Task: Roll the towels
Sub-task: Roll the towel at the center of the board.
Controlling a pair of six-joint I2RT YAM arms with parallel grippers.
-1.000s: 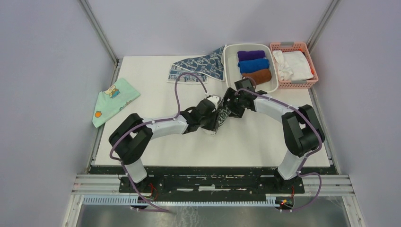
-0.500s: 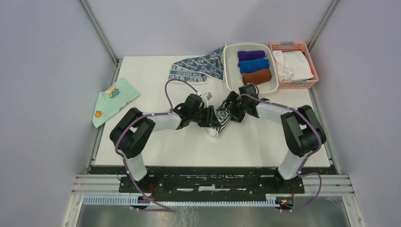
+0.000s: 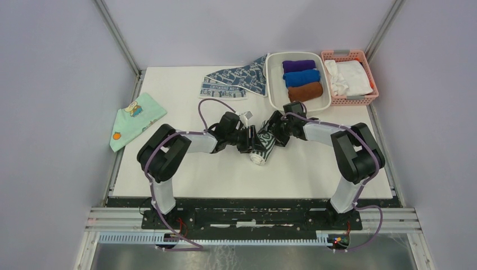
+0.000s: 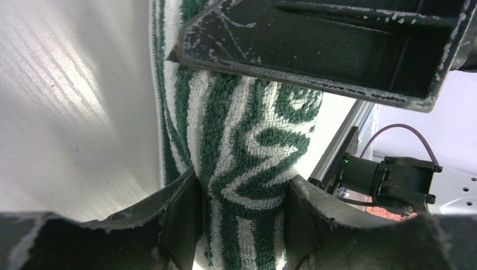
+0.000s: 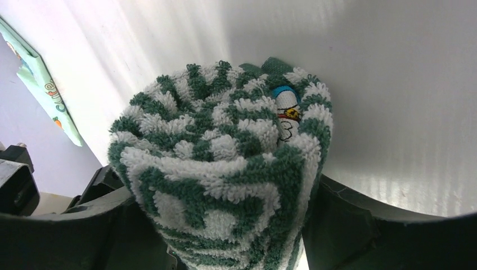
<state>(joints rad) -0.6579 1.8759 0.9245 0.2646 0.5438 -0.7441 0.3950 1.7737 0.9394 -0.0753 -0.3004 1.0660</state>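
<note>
**From above:** The striped towel lies on the surface as a short, tight roll, a little nearer the arms than the white tub. The left claw and right claw meet it from either side. A second ago the same towel was a longer, looser dark strip slanting between the claws, with the right claw higher up. The right claw has since dropped in beside it and the bundle has tightened and slid slightly away from the tub. By my reading this towel is as good as rolled. The blue-grey towel is spread flat just left of the tub, not yet rolled. Three rolls sit inside the tub, a pink basket touches its right side, and a mint cloth lies far left of it.

**Left wrist:** The left claw has both fingers pressed into the towel's pile, gripping the roll across its width. A dark piece of the other arm crosses above it.

**Right wrist:** The roll faces end-on and its spiral looks snug. The right claw is clamped on it, each finger against a flank. What seems left for this towel is to carry it off without the outer flap springing loose.
</note>
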